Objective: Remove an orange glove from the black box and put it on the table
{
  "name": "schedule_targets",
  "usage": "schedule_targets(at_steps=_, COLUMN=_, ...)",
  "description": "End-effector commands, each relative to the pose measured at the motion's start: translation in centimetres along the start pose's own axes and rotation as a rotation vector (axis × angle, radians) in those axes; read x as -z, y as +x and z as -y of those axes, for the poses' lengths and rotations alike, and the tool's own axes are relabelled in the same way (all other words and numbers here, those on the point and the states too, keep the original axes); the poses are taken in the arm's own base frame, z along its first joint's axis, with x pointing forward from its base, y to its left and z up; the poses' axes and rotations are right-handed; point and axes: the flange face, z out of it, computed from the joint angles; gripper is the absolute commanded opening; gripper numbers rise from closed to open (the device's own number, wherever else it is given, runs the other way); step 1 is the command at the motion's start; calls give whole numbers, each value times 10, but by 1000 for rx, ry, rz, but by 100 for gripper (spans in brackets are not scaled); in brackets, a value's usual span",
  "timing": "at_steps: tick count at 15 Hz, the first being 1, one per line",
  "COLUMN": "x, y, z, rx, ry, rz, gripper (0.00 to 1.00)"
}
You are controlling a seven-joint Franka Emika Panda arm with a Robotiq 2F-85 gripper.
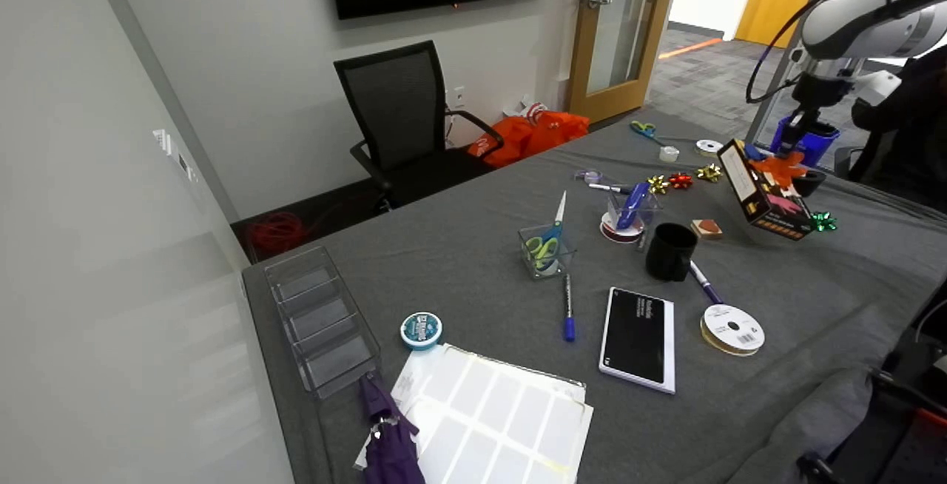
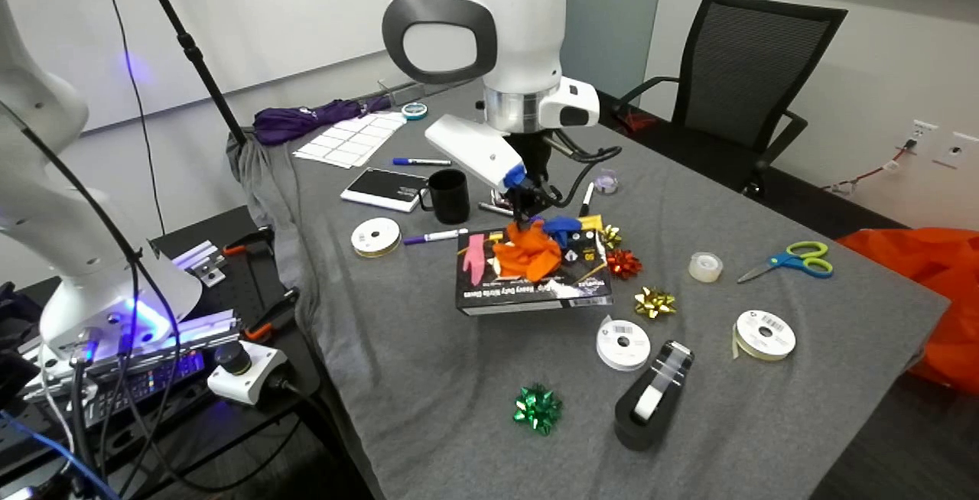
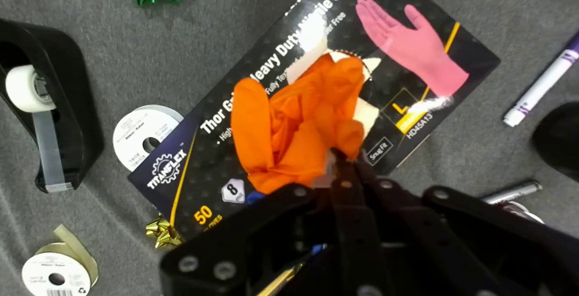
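Observation:
The black box (image 1: 740, 173) with a printed pink glove lies tilted at the table's far right in an exterior view. It also shows as the black box (image 2: 474, 300) and in the wrist view (image 3: 203, 164). I cannot tell whether it is fully off the table (image 2: 413, 378). The crumpled orange glove (image 3: 303, 124) bulges out of the torn opening in the box's top; it also shows in both exterior views (image 1: 780, 171) (image 2: 529, 251). My gripper (image 3: 348, 153) is shut, with its fingertips pinching the glove's edge. The glove's lower part is hidden in the box.
Around the box are a green bow (image 2: 538, 409), a black tape dispenser (image 2: 654, 400), a white ribbon spool (image 2: 623, 345), a gold bow (image 2: 655, 302) and a red bow (image 2: 623, 263). A black mug (image 2: 449, 196), markers and a notebook (image 2: 385, 188) stand beyond it.

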Motion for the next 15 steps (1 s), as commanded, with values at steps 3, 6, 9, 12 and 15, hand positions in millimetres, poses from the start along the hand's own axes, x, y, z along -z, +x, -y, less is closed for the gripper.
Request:
schedule_targets(at_steps=3, x=-22, y=14, z=-6, rx=-28, ry=-102, rz=-52, gripper=0)
schedule_targets(at_steps=6, x=-47, y=21, z=-6, rx=-48, ry=-152, rz=-74, gripper=0)
schedule_targets(at_steps=9, x=-22, y=6, z=8, rx=-23, ry=-65, rz=-50, gripper=0)
schedule_targets(at_steps=12, x=26, y=-7, z=15, rx=-5, ry=35, rz=-26, gripper=0)
schedule_targets(at_steps=15, x=71, y=-18, z=20, rx=5, ry=119, rz=-13, gripper=0)
